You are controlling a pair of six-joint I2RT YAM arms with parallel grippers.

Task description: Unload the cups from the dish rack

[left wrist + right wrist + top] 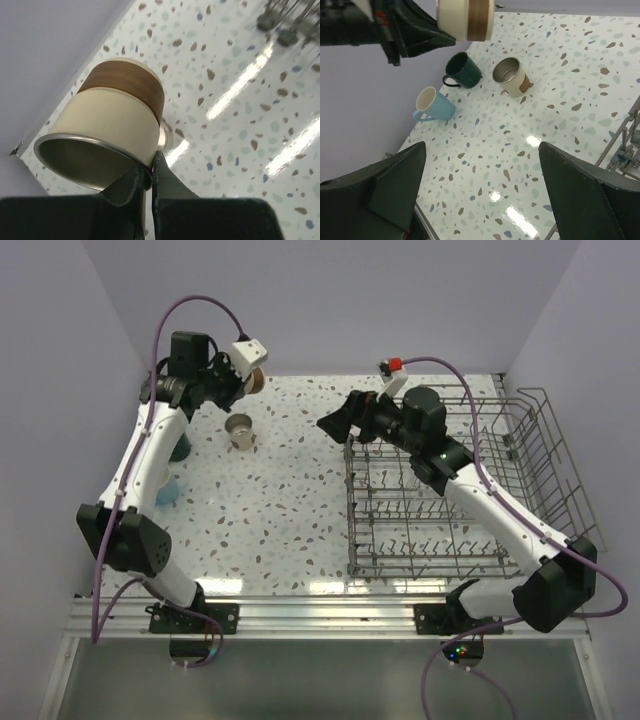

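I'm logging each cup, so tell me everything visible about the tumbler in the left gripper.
The tumbler is cream with a brown wood-look band near its base and a bare metal rim and inside. It looks empty. The left gripper pinches its rim, holding it tilted above the speckled table, near the far edge.

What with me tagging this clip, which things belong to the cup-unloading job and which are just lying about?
Part of the job:
dish rack
banded tumbler, rim pinched in the left fingers
second tumbler
dark green mug
blue mug

Just there:
speckled table
purple cables
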